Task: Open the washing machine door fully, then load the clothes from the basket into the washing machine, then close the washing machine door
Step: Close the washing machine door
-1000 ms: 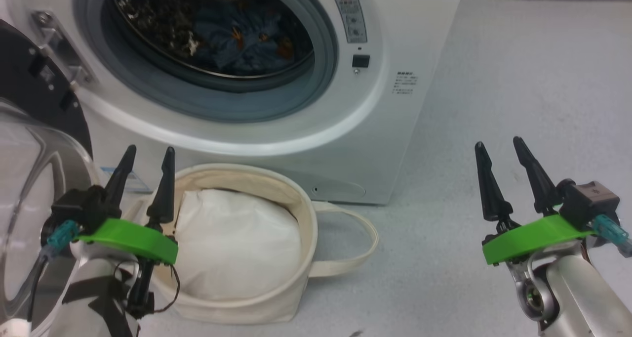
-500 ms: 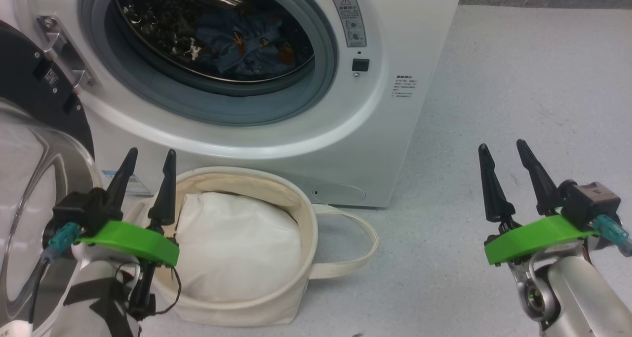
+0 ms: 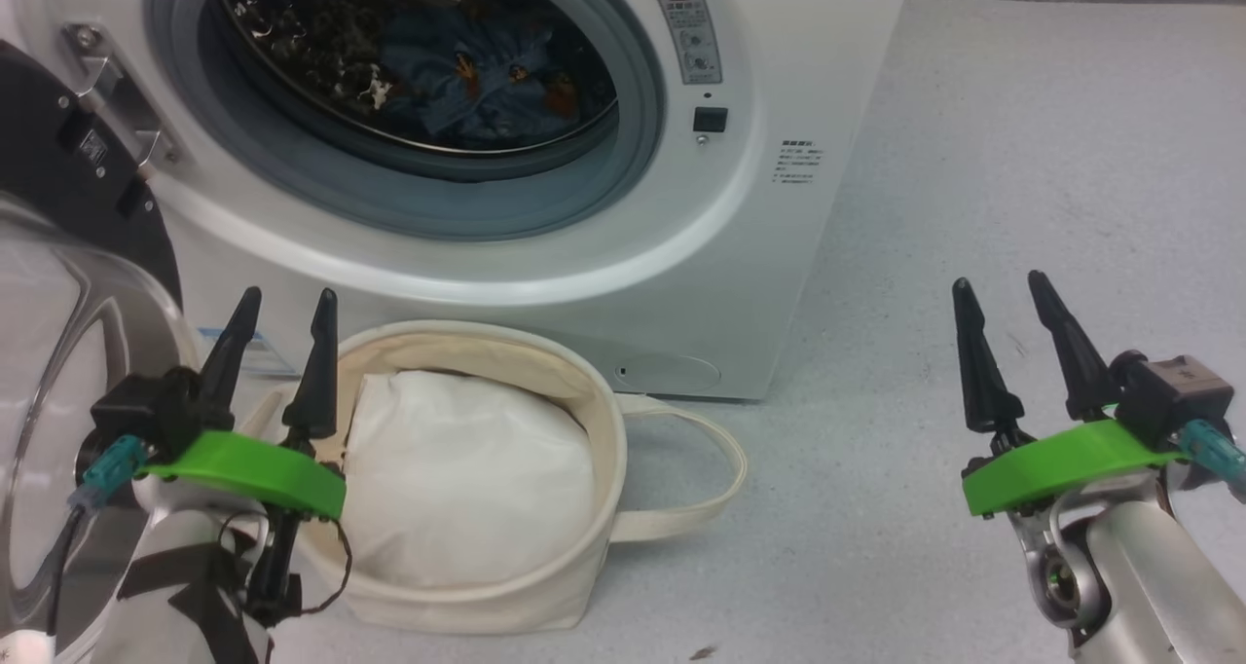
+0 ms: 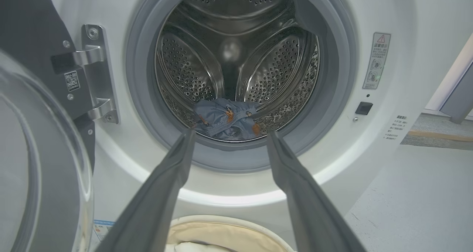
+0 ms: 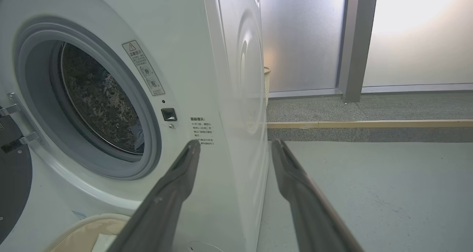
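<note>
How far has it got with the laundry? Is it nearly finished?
Nearly, it seems. Done: the washing machine door is swung open, and the blue printed clothes lie in the drum. The basket shows just white padding. In hand: nothing, as the left gripper and right gripper are both open and empty. Left: closing the door.

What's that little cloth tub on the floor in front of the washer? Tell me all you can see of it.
The basket is a small round tub of soft cream canvas, standing upright on the grey floor just before the base of the washing machine; whether they touch is unclear. A looped fabric handle sticks out from its rim at the right. Plain white padding fills most of it.
</note>
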`<state>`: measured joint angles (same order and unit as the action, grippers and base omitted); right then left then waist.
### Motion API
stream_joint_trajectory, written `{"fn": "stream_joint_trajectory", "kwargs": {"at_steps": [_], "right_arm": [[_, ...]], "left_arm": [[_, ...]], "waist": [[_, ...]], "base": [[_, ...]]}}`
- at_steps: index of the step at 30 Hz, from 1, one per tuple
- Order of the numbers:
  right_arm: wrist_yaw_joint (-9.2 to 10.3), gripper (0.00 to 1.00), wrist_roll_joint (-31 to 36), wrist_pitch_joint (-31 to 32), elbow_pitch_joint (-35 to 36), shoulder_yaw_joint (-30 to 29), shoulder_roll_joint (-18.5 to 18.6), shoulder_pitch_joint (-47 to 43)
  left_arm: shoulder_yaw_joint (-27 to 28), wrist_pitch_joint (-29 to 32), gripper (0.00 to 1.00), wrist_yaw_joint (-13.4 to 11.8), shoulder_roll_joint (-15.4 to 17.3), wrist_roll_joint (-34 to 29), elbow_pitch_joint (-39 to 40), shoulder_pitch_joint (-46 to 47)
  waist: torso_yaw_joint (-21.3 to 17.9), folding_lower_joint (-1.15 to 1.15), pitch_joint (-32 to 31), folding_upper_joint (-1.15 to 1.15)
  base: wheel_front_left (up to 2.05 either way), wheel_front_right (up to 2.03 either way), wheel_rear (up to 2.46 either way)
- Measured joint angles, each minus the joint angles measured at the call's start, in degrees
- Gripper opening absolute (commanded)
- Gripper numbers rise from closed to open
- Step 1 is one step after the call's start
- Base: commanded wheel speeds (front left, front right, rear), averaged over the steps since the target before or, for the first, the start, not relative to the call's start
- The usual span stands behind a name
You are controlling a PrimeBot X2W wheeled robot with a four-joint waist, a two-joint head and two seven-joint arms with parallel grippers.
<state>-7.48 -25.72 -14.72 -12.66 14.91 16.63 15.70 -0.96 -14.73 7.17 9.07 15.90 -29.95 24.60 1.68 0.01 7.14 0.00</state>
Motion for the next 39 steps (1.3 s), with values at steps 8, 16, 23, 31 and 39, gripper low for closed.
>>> {"fn": "stream_joint_trajectory", "kwargs": {"at_steps": [8, 16, 23, 31, 39], "right_arm": [[0.0, 1.0, 0.0, 0.0, 0.0, -0.5, 0.0, 0.5], [0.0, 1.0, 0.0, 0.0, 0.0, -0.6, -0.1, 0.5], [0.0, 1.0, 0.0, 0.0, 0.0, -0.6, -0.1, 0.4], [0.0, 1.0, 0.0, 0.0, -0.1, -0.7, -0.1, 0.2], [0.0, 1.0, -0.1, 0.0, -0.2, -0.7, -0.1, 0.2]], "left_arm": [[0.4, 0.0, 1.0, 0.0, 0.1, 0.0, -0.1, 0.2], [0.0, 0.0, 1.0, 0.0, -0.1, 1.3, -0.1, 0.1], [-0.2, 0.0, 1.0, 0.0, 0.0, 1.7, -0.1, 0.0], [-0.6, 0.0, 1.0, 0.0, 0.0, 1.9, 0.1, -0.2], [-1.1, 0.0, 1.0, 0.0, 0.0, 1.9, 0.2, -0.7]], "waist": [[0.2, 0.0, 0.1, 0.0], [0.7, -0.01, -0.2, 0.0], [1.1, -0.02, -0.9, 0.0], [1.4, 0.0, -1.1, 0.0], [1.5, 0.0, -1.8, 0.0]], "base": [[-1.92, 1.58, 0.34], [-2.1, 2.0, 0.11], [-1.24, 1.24, 0.0], [-0.27, 0.27, 0.0], [0.0, 0.0, 0.0]]}}
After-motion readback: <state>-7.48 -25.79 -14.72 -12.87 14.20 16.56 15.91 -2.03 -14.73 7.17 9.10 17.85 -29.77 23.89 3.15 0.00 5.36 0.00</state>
